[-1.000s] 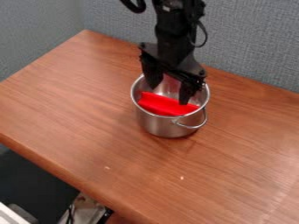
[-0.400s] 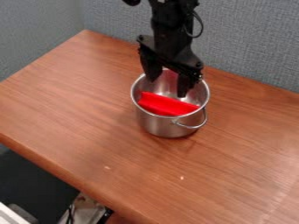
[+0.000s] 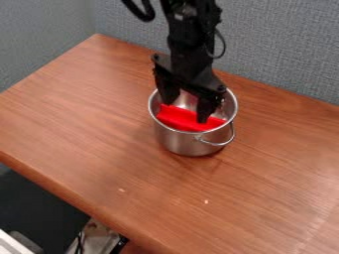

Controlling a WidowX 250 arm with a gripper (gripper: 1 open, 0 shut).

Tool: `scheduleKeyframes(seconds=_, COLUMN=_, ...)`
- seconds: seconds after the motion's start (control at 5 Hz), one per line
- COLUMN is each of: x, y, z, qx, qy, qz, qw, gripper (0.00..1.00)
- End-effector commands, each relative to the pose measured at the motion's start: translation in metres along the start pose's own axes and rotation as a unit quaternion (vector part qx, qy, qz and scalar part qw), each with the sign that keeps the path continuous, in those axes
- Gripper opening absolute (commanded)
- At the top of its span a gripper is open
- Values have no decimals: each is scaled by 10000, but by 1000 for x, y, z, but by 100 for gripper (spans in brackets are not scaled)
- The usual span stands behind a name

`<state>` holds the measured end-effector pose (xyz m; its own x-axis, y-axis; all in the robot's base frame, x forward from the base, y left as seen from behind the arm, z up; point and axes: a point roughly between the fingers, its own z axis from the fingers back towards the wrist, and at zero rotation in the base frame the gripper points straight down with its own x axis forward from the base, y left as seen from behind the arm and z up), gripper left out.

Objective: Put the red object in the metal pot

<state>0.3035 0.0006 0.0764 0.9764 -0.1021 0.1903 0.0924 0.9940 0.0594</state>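
Note:
The metal pot (image 3: 199, 139) stands on the wooden table, right of centre. The red object (image 3: 183, 118) lies inside it, leaning across the pot's interior. My gripper (image 3: 188, 100) reaches down into the pot, directly over the red object. Its two black fingers are spread apart and nothing is between them. The far end of the red object is partly hidden behind the fingers.
The brown wooden table (image 3: 93, 119) runs to a front edge at the lower left, with dark floor below. A grey wall stands behind the table. The black arm (image 3: 189, 30) rises from the gripper toward the top of the view.
The gripper has moved down a little deeper into the pot and shifted slightly left. The red object stays in the pot.

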Motion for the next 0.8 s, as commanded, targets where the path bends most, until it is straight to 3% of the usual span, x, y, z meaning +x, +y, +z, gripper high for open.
scheduleKeyframes(seconds=0.0, x=-2, y=1, z=19, qx=107, qy=-443, qz=214, qw=9987, gripper=100)
scheduleKeyframes(seconds=0.2, x=8, y=-3, z=0, qx=-64, qy=-456, qz=212, qw=9987, gripper=100)
scheduleKeyframes(seconds=0.4, x=20, y=1, z=13, qx=-187, qy=-655, qz=120, qw=9976, gripper=100)
scheduleKeyframes(seconds=0.6, x=27, y=0, z=14, qx=-257, qy=-611, qz=-153, qw=9977, gripper=100)
